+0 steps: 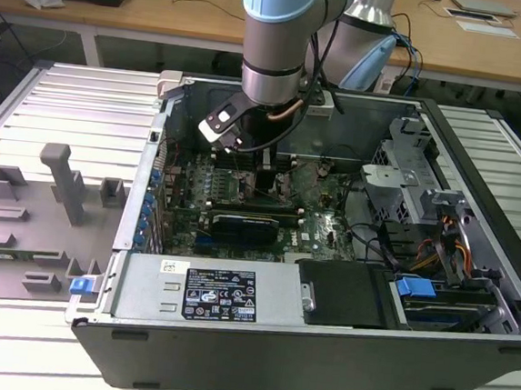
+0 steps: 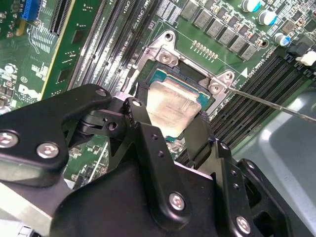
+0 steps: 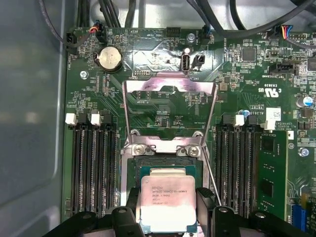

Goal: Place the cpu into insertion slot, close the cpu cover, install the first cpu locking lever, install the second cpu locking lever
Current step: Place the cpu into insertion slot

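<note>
Your robot arm reaches down into an open computer case (image 1: 233, 295), with the gripper (image 1: 264, 170) low over the green motherboard (image 1: 323, 226), near the black graphics card (image 1: 249, 221). In both wrist views, the gripper (image 2: 170, 112) (image 3: 168, 198) has its two black fingers (image 2: 139, 106) (image 3: 205, 197) pressed against opposite edges of the cpu (image 2: 170, 104) (image 3: 167, 205), pinching it. The cpu lies flat, silvery face up, at the insertion slot (image 2: 170, 75) (image 3: 168, 170), whose dark, teal-edged frame shows along the chip's far side. You cannot tell whether the chip is fully seated. The cpu cover (image 3: 170, 85), a thin silvery frame, stands swung open, away from the socket and hinged at its far edge. A thin wire locking lever (image 2: 276, 106) (image 3: 212, 173) juts out unlatched beside the socket. Rows of long black memory slots (image 3: 94, 163) flank the socket on both sides, and a round coin battery (image 3: 108, 59) sits farther up the board.
</note>
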`<state>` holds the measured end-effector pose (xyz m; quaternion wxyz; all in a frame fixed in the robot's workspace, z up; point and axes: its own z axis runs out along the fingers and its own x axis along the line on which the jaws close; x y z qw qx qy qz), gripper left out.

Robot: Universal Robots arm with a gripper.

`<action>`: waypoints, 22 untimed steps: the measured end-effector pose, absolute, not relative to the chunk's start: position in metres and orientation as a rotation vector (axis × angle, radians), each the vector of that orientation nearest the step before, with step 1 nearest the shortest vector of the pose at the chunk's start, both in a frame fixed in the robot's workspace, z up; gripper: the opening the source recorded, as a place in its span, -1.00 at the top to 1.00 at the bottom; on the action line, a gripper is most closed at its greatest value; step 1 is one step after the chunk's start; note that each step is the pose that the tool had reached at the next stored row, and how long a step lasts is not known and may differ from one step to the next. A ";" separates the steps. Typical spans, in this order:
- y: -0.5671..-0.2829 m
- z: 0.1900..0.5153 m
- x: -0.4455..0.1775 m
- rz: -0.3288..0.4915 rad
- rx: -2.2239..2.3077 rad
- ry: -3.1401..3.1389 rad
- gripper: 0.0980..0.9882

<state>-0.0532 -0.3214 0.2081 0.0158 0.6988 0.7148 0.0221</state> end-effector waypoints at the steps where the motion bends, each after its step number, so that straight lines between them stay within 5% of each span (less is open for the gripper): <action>1: -0.321 0.208 -0.053 0.067 2.173 2.223 0.01; 22: -0.316 0.201 -0.051 0.063 2.187 2.204 0.01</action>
